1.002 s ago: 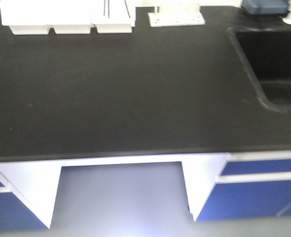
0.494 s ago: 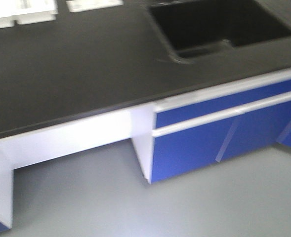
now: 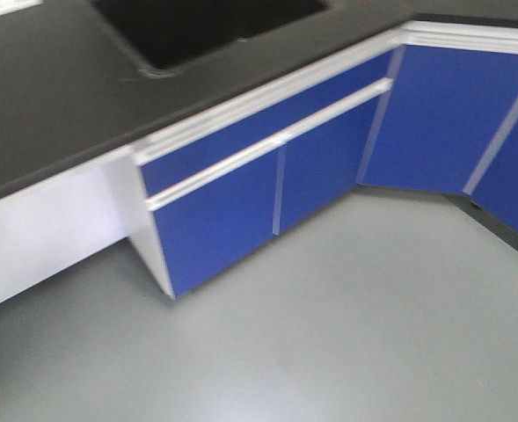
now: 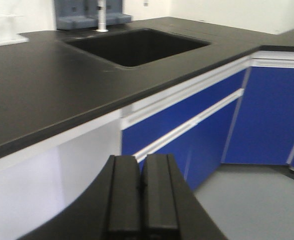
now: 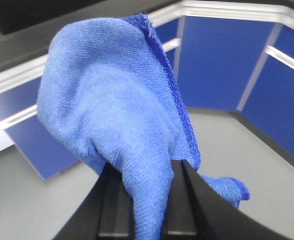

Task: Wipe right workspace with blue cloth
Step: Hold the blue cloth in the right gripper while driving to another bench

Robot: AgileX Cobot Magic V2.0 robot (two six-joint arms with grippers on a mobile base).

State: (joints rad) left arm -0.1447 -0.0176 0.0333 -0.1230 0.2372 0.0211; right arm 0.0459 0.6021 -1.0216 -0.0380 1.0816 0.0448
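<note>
The blue cloth (image 5: pixel 107 100) fills the middle of the right wrist view, bunched and standing up out of my right gripper (image 5: pixel 151 172), which is shut on its lower end. Behind it are blue cabinet doors and grey floor. My left gripper (image 4: pixel 141 157) is shut with nothing between its fingers, held in front of the sink bench's edge. Neither gripper shows in the front view. The right workspace is out of view.
A black benchtop (image 3: pixel 39 97) with a sunken sink (image 3: pixel 197 26) crosses the upper left. Blue cabinet doors (image 3: pixel 215 220) stand under it and turn a corner (image 3: pixel 390 114) at the right. A narrow strip of black top (image 3: pixel 478 18) continues past the corner. Grey floor (image 3: pixel 329 325) lies below.
The front view has swung to the right: the white trays slid off the left, the sink moved to the upper left, and the blue cabinets, corner and floor came into view.
</note>
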